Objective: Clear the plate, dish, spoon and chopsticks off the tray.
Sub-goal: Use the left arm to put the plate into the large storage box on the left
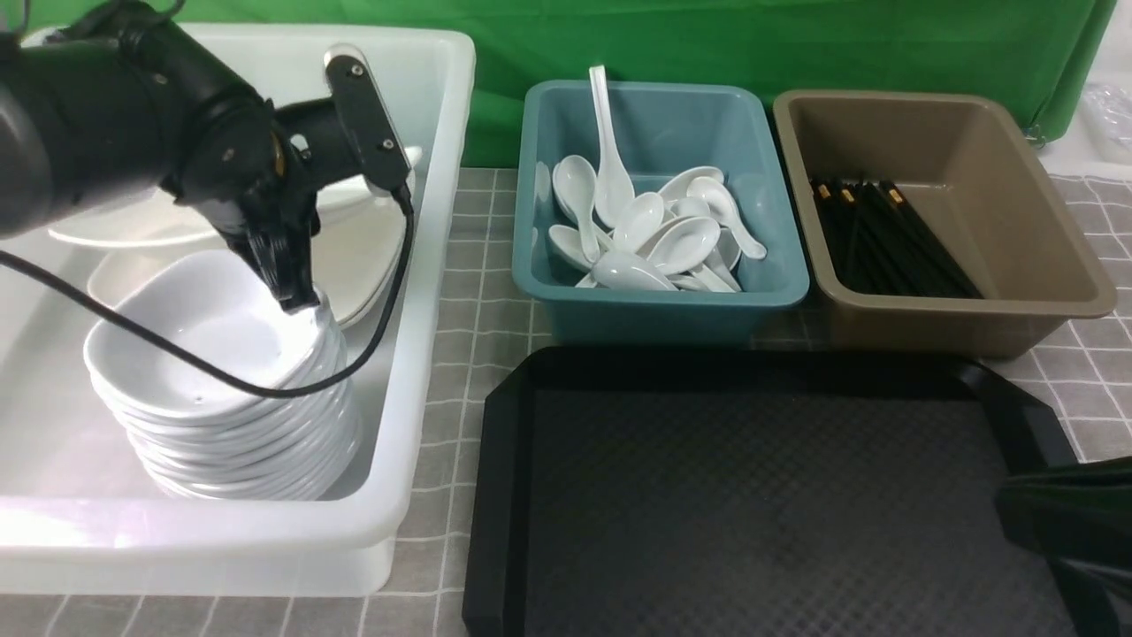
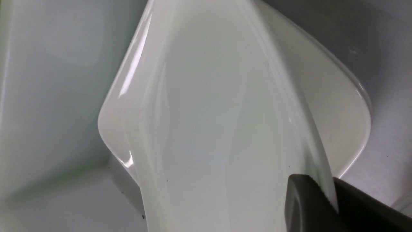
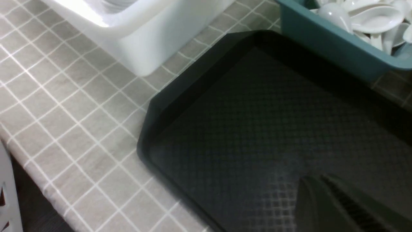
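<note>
Locate the left pincer (image 1: 296, 296) in the upper left of the front view, inside the white tub (image 1: 424, 265). Its jaws are closed down to a narrow gap, and they pinch the near-right rim of the dish (image 1: 203, 336). The left wrist view confirms this: the rim of the dish (image 2: 209, 129) runs between the two dark fingers (image 2: 305, 203). The dish sits on top of the bowl stack (image 1: 239, 451), directly below the pincer. A plate (image 1: 354, 257) lies flat behind the stack in the same tub.

Find the right pincer (image 1: 1017, 509) at the lower right edge – jaws fully closed, holding nothing, above the right side of the tray (image 1: 504, 495).

Note the spoons (image 1: 654, 239) in the teal tub (image 1: 654, 310) and the chopsticks (image 1: 893, 239) in the brown tub (image 1: 937, 323), both beyond the tray's far edge and well apart from either pincer.
</note>
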